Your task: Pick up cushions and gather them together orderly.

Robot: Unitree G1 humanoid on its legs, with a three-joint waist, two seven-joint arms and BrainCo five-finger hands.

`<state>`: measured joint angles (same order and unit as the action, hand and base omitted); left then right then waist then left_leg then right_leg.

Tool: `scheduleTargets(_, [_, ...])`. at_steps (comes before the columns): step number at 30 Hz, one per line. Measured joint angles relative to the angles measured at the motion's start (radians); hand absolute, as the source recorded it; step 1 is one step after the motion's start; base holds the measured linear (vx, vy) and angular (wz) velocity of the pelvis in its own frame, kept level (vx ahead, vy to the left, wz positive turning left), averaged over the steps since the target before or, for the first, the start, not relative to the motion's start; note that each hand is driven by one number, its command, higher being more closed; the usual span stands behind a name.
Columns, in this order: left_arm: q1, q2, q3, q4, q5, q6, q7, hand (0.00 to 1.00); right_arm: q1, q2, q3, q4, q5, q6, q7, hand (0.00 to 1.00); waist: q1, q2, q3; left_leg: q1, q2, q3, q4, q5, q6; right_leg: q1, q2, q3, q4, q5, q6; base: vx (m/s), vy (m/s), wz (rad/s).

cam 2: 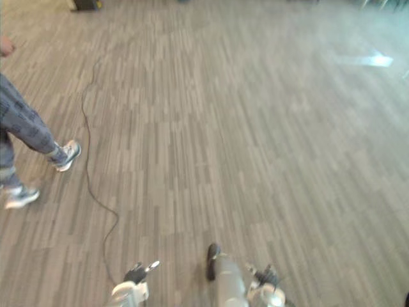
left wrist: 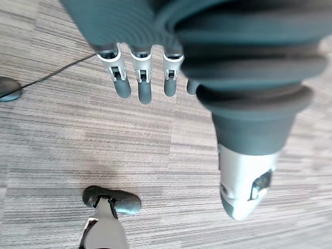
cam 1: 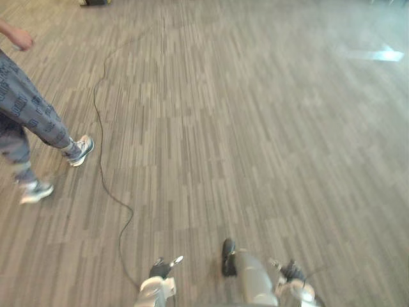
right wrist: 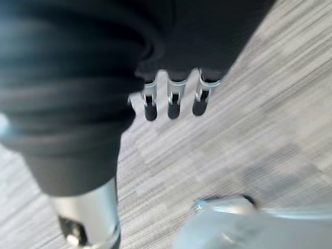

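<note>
Hanging over the floor [cam 1: 255,128], left hand [left wrist: 137,78] and right hand [right wrist: 174,98] show straight fingers; one person [cam 1: 29,115] nearby.

Grey striped carpet floor [cam 1: 255,128], a person's sneakers [cam 1: 81,149] at left

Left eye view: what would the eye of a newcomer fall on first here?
First, the person at the left edge, striding over the floor in patterned grey trousers and light sneakers. Next, a bright patch of light far off at the upper right. Low at the near edge, the left hand and right hand hang open, holding nothing.
</note>
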<state>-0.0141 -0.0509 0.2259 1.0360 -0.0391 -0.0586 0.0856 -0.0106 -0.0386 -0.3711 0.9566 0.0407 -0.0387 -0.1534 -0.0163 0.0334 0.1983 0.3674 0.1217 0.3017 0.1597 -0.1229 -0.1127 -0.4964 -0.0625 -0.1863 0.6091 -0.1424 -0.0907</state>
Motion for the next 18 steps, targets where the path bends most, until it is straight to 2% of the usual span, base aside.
scheduleTargets(1, [0.000, 0.000, 0.014, -0.005, 0.001, 0.000, 0.001, 0.00, 0.000, 0.002, -0.001, -0.004, 0.001, 0.000, -0.001, 0.00, -0.002, 0.007, 0.002, -0.029, 0.025, -0.020, 0.094, 0.023, -0.001, 0.028, 0.013, -0.005, -0.008, -0.030, 0.001, 0.74, -0.346, -0.13])
scheduleTargets(2, [-0.001, 0.000, 0.033, -0.015, 0.008, 0.000, 0.001, 0.00, 0.002, 0.011, 0.002, -0.003, 0.000, 0.003, 0.000, 0.00, -0.001, 0.013, 0.006, -0.138, 0.079, -0.082, 0.360, 0.113, -0.010, 0.099, 0.039, -0.011, -0.058, -0.059, -0.003, 0.47, -0.216, -0.02])
scheduleTargets(3, [0.001, -0.001, 0.034, -0.023, 0.010, 0.000, 0.001, 0.00, 0.004, 0.015, 0.003, -0.003, 0.000, 0.004, -0.001, 0.00, -0.001, 0.016, 0.007, -0.186, 0.098, -0.106, 0.461, 0.119, -0.021, 0.130, 0.051, -0.013, -0.079, -0.066, -0.004, 0.55, -0.220, -0.10])
scheduleTargets(4, [0.010, -0.006, 0.049, -0.051, 0.016, -0.001, -0.002, 0.00, 0.012, 0.032, 0.020, -0.002, 0.003, 0.006, -0.005, 0.00, 0.005, 0.014, 0.011, -0.316, 0.150, -0.130, 0.753, 0.104, -0.036, 0.226, 0.083, -0.012, -0.145, -0.073, -0.010, 0.51, -0.152, -0.20])
scheduleTargets(5, [0.016, -0.010, 0.072, -0.083, 0.016, -0.002, -0.002, 0.00, 0.015, 0.039, 0.036, -0.004, 0.007, 0.001, -0.006, 0.00, 0.012, 0.003, 0.020, -0.409, 0.181, -0.112, 0.921, 0.068, -0.032, 0.331, 0.099, -0.002, -0.203, -0.084, -0.026, 0.49, -0.130, -0.25])
scheduleTargets(6, [0.016, -0.008, 0.073, -0.091, 0.016, -0.003, -0.001, 0.00, 0.015, 0.040, 0.042, -0.003, 0.009, 0.001, -0.006, 0.00, 0.017, -0.003, 0.023, -0.438, 0.183, -0.101, 0.951, 0.050, -0.020, 0.367, 0.101, 0.005, -0.224, -0.092, -0.028, 0.46, -0.072, -0.30])
scheduleTargets(7, [0.018, -0.007, 0.073, -0.113, 0.015, -0.005, -0.002, 0.00, 0.019, 0.041, 0.062, -0.004, 0.026, 0.001, -0.010, 0.00, 0.026, -0.012, 0.021, -0.521, 0.182, -0.074, 0.969, 0.006, 0.024, 0.452, 0.105, 0.028, -0.277, -0.107, -0.028, 0.52, -0.010, -0.40])
scheduleTargets(9, [0.021, -0.010, 0.073, -0.131, 0.006, -0.012, -0.002, 0.00, 0.023, 0.043, 0.073, -0.004, 0.046, 0.000, -0.012, 0.00, 0.042, -0.015, 0.016, -0.618, 0.180, -0.033, 0.894, -0.049, 0.043, 0.529, 0.109, 0.064, -0.339, -0.128, -0.028, 0.49, 0.041, -0.58])
scheduleTargets(10, [0.026, -0.011, 0.072, -0.144, -0.003, -0.019, -0.002, 0.00, 0.018, 0.046, 0.077, -0.005, 0.046, 0.000, -0.012, 0.00, 0.056, -0.009, 0.013, -0.668, 0.164, -0.004, 0.762, -0.085, 0.055, 0.588, 0.103, 0.101, -0.375, -0.130, -0.005, 0.53, 0.133, -0.81])
scheduleTargets(11, [0.026, -0.012, 0.073, -0.147, -0.005, -0.024, -0.001, 0.00, 0.019, 0.054, 0.070, -0.002, 0.046, 0.001, -0.011, 0.00, 0.067, -0.011, 0.014, -0.683, 0.132, 0.017, 0.584, -0.092, 0.055, 0.633, 0.083, 0.137, -0.392, -0.140, 0.006, 0.66, 0.172, -0.80])
scheduleTargets(12, [0.026, -0.012, 0.073, -0.148, -0.005, -0.024, -0.001, 0.00, 0.020, 0.058, 0.067, -0.002, 0.046, 0.001, -0.011, 0.00, 0.071, -0.013, 0.015, -0.686, 0.118, 0.020, 0.519, -0.090, 0.054, 0.648, 0.075, 0.148, -0.401, -0.145, 0.011, 0.61, 0.205, -0.84])
scheduleTargets(13, [0.028, -0.011, 0.072, -0.155, -0.006, -0.027, -0.001, 0.00, 0.024, 0.065, 0.057, 0.000, 0.046, 0.000, -0.013, 0.00, 0.077, -0.019, 0.012, -0.707, 0.064, 0.002, 0.287, -0.049, 0.031, 0.700, 0.039, 0.183, -0.440, -0.167, 0.031, 0.48, 0.198, -0.73])
scheduleTargets(14, [0.031, -0.012, 0.070, -0.158, -0.006, -0.030, -0.001, 0.00, 0.025, 0.064, 0.058, 0.001, 0.046, 0.000, -0.013, 0.00, 0.078, -0.016, 0.009, -0.728, 0.045, -0.033, 0.180, -0.015, 0.010, 0.718, 0.025, 0.206, -0.458, -0.183, 0.045, 0.70, 0.379, -0.99])
scheduleTargets(15, [0.032, -0.007, 0.062, -0.158, -0.005, -0.040, -0.001, 0.00, 0.024, 0.058, 0.059, 0.008, 0.045, 0.000, -0.014, 0.00, 0.082, -0.019, 0.005, -0.753, 0.029, -0.074, 0.159, 0.075, -0.001, 0.749, 0.008, 0.242, -0.483, -0.207, 0.054, 0.58, 0.352, -0.87])
scheduleTargets(16, [0.032, 0.006, 0.054, -0.144, -0.002, -0.042, 0.001, 0.00, 0.026, 0.064, 0.059, 0.030, 0.042, 0.001, -0.014, 0.00, 0.082, -0.027, -0.011, -0.749, 0.007, -0.092, 0.176, 0.135, 0.024, 0.758, -0.007, 0.285, -0.476, -0.205, 0.049, 0.60, 0.366, -0.70])
scheduleTargets(17, [0.030, 0.028, 0.049, -0.133, -0.001, -0.041, 0.001, 0.00, 0.024, 0.077, 0.059, 0.047, 0.040, 0.002, -0.014, 0.00, 0.074, -0.057, -0.025, -0.752, -0.017, -0.087, 0.185, 0.111, 0.046, 0.743, -0.033, 0.310, -0.453, -0.191, 0.024, 0.66, 0.381, -0.49])
scheduleTargets(18, [0.030, 0.045, 0.048, -0.126, 0.000, -0.040, 0.002, 0.00, 0.034, 0.087, 0.056, 0.048, 0.040, 0.002, -0.013, 0.00, 0.072, -0.093, -0.046, -0.752, -0.038, -0.071, 0.222, 0.076, 0.099, 0.691, -0.067, 0.340, -0.372, -0.152, 0.075, 0.67, 0.383, -0.27])
